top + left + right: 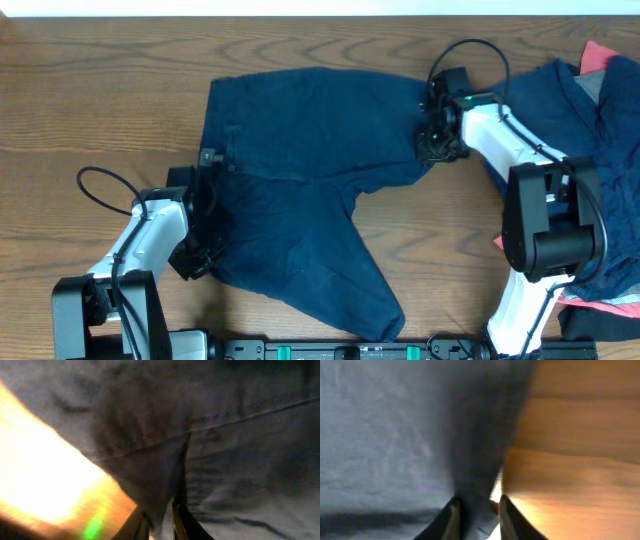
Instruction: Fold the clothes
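Note:
Dark navy shorts point(300, 170) lie spread on the wooden table, waistband at the left, one leg toward the upper right, the other toward the front. My left gripper point(205, 255) is at the shorts' lower left edge and is shut on a pinch of the navy cloth point(160, 510). My right gripper point(432, 140) is at the end of the upper leg and is partly open around its hem point(477, 510). A small grey label point(210, 156) shows near the waistband.
A pile of other clothes, navy point(590, 110), red-pink point(598, 52) and grey point(625, 95), lies at the right edge of the table behind my right arm. Bare wood point(100, 110) lies left of the shorts.

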Available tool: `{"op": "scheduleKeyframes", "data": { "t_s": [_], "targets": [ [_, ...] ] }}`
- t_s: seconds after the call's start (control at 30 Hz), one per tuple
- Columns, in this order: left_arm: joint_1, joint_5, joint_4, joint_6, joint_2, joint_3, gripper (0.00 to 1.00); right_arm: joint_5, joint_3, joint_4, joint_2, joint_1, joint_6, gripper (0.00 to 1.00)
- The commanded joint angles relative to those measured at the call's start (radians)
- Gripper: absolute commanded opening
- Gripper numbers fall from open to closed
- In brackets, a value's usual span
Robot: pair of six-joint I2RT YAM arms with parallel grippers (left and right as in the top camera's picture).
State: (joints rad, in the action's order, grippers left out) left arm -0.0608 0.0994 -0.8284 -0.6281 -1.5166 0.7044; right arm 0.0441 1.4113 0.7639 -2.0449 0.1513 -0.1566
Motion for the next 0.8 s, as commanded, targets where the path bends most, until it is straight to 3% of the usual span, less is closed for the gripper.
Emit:
{"op": "scheduleKeyframes", "data": {
  "t_s": [0.0, 0.07, 0.13, 0.3, 0.43, 0.77],
  "targets": [
    [0.001, 0.080, 0.029, 0.006, 0.008, 0.000, 0.17, -0.068, 0.107, 0.033, 0.036, -0.008, -0.018, 0.36],
    [0.001, 0.102, 0.045, 0.006, 0.008, 0.000, 0.17, -0.052, 0.156, 0.090, 0.047, -0.002, -0.018, 0.52],
    [0.001, 0.103, 0.046, 0.006, 0.008, 0.000, 0.17, 0.017, 0.190, 0.163, 0.056, 0.004, -0.018, 0.57],
    [0.001, 0.102, 0.045, 0.043, 0.008, 0.000, 0.17, 0.259, 0.195, 0.347, 0.068, 0.037, 0.067, 0.48],
    [0.001, 0.102, 0.046, 0.052, 0.008, 0.000, 0.17, 0.294, 0.163, 0.450, 0.069, 0.103, 0.075, 0.44],
    [0.001, 0.099, 0.045, 0.060, 0.008, 0.000, 0.17, 0.416, 0.004, 0.484, 0.070, 0.330, 0.026, 0.45]
  ]
}}
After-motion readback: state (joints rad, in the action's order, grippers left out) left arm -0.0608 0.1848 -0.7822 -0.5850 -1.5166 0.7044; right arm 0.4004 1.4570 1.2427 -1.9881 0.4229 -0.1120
